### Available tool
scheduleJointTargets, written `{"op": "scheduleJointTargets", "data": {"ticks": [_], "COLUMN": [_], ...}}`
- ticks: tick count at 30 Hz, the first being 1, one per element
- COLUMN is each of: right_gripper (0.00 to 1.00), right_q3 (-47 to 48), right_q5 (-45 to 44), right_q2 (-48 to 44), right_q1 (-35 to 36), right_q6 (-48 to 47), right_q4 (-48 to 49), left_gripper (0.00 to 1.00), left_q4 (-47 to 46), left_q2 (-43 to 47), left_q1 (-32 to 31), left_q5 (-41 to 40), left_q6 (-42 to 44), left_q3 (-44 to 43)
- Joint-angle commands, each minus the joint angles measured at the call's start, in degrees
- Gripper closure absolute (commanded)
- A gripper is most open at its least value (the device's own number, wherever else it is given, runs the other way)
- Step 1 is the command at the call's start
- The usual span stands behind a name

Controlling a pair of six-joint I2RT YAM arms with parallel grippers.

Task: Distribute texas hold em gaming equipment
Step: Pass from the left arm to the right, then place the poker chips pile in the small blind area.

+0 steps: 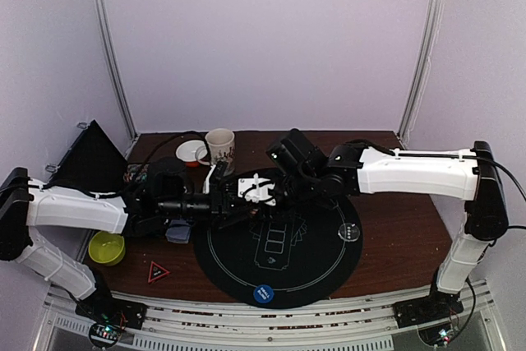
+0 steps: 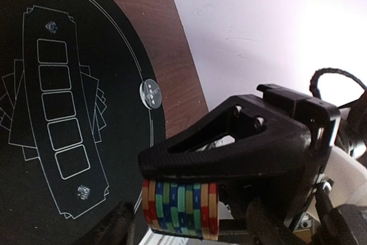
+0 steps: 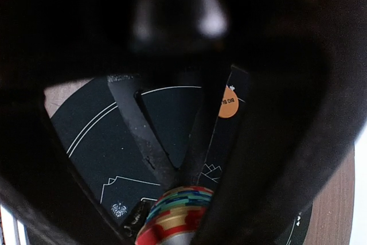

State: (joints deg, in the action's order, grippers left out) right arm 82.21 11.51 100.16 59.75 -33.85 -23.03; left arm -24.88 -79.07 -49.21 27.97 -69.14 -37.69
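Above the mat [image 1: 322, 262], your right fingers [image 3: 140, 142] clamp the chip stack [image 2: 180, 210]; left fingers [image 2: 114, 228] stand apart. Loose, slick discs: squeeze its flat ends.

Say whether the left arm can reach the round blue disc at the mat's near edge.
Probably yes: the left gripper is open, and only printed round black mat separates it from the round blue disc.

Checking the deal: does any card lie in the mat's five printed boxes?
No, all five outlined boxes on the black mat show bare.
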Motion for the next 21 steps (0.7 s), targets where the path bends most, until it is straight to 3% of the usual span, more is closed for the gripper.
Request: {"op": "scheduleJointTargets", "data": {"ticks": [1, 13, 21], "right_gripper": [1.00, 1.00, 1.00], "right_q3": [0.5, -3.6, -19.8], "right_q5": [-1.7, -1.8, 0.7], "right_q2": [-1.8, -5.4, -14.5], "right_q1": [-0.2, -0.1, 3.8], "right_q6": [1.1, 1.3, 2.8], "right_q4": [-1.0, -4.9, -1.0], "left_gripper": [0.25, 0.05, 0.03], "left_q4": [4.3, 16.0, 33.9], "left_q2": [4.1, 12.0, 25.5], "left_q1": [0.5, 1.8, 11.0], "left_q5": [-2.2, -5.8, -13.0], "left_q6": [3.8, 8.2, 10.7], "left_q3": [0.8, 1.8, 4.9]}}
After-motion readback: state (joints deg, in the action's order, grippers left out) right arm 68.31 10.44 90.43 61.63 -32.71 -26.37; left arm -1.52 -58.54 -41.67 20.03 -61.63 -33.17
